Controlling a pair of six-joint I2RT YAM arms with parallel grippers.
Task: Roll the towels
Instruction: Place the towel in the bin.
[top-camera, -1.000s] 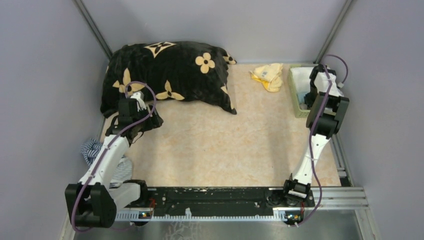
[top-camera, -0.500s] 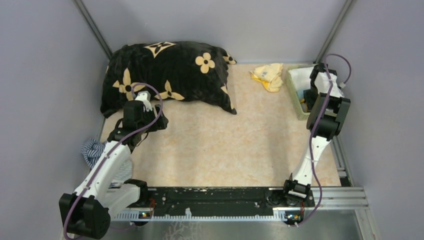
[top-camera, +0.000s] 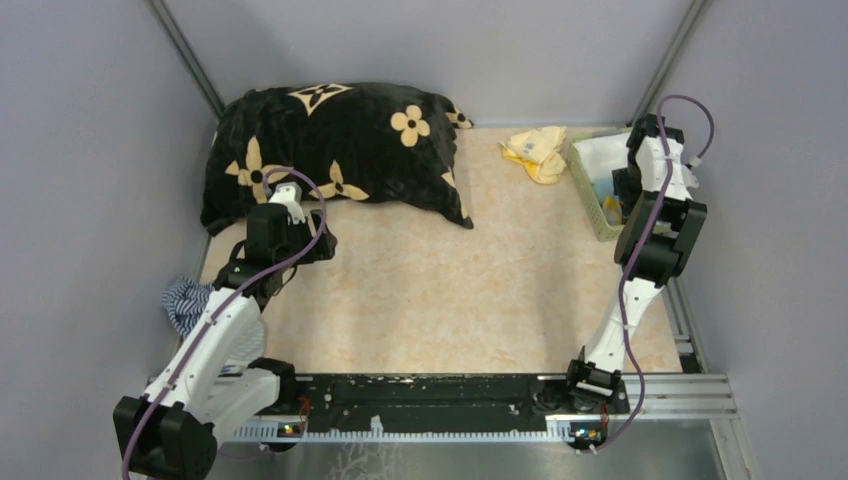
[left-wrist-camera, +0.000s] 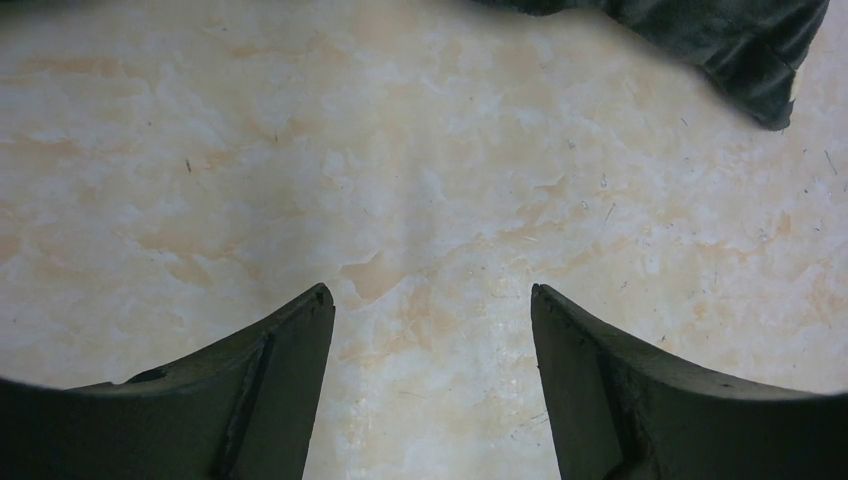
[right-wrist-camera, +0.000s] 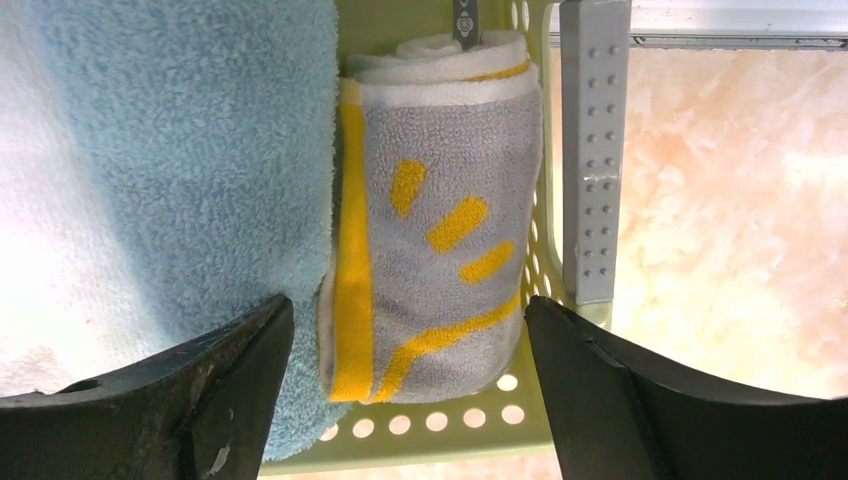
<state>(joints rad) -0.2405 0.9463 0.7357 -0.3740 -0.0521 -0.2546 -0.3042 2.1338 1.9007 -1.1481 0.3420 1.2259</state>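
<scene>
beige tabletop (top-camera: 450, 290); grey-and-yellow towel (right-wrist-camera: 440, 220) sits rolled in basket (right-wrist-camera: 480, 415) beneath right gripper (right-wrist-camera: 407, 300), fingers spread (left gripper (left-wrist-camera: 430, 290) gapes empty too); yellow towel (top-camera: 537, 150) likely next.

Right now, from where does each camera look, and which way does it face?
Top external: high at the near edge, looking down on the table, black cushion, yellow towel, green basket; left arm and right arm show.
Left wrist: looks down at bare table and a cushion corner; the open left pincer shows.
Right wrist: looks down into the basket at the rolled grey-and-yellow towel beside the light blue towel; the open right pincer shows.
Shared: top and left wrist see the cushion; top and right wrist, the basket.
</scene>
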